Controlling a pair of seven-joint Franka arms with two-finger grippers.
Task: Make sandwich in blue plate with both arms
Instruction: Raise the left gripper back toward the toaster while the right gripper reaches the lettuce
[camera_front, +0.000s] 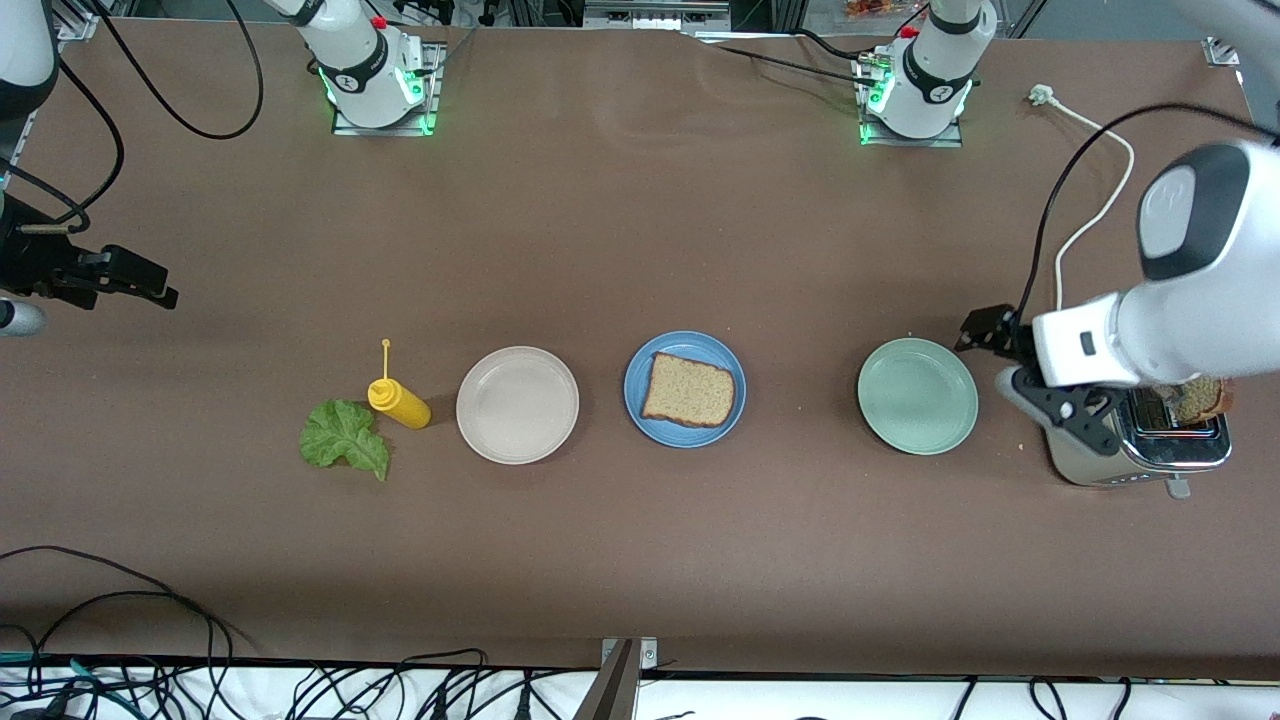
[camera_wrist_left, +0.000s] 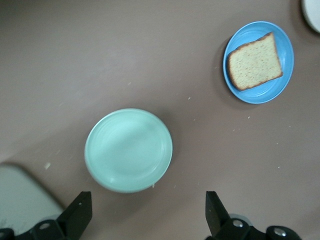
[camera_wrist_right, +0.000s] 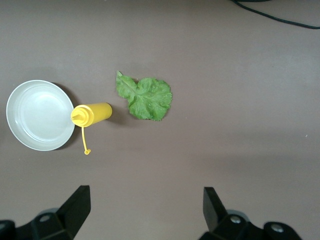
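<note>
A: Blue plate sits mid-counter, one bread slice lying flat on it. No top slice on the plate.

B: Lettuce?

A: Lettuce leaf lies bare on the counter toward the right arm's end, just beside the yellow squeeze bottle, which lies tipped on its side. Beige plate sits between the bottle and the blue plate. Mint plate sits toward the left arm's end, between the blue plate and the toaster.

B: Second slice?

A: A brown slice pokes out of the toaster top, partly hidden by the left arm.

B: Hands?

A: Left hand hangs over the counter beside the mint plate and toaster, fingers spread, holding nothing. Right hand is up over the counter at the right arm's end, fingers spread too, nothing between them.
</note>
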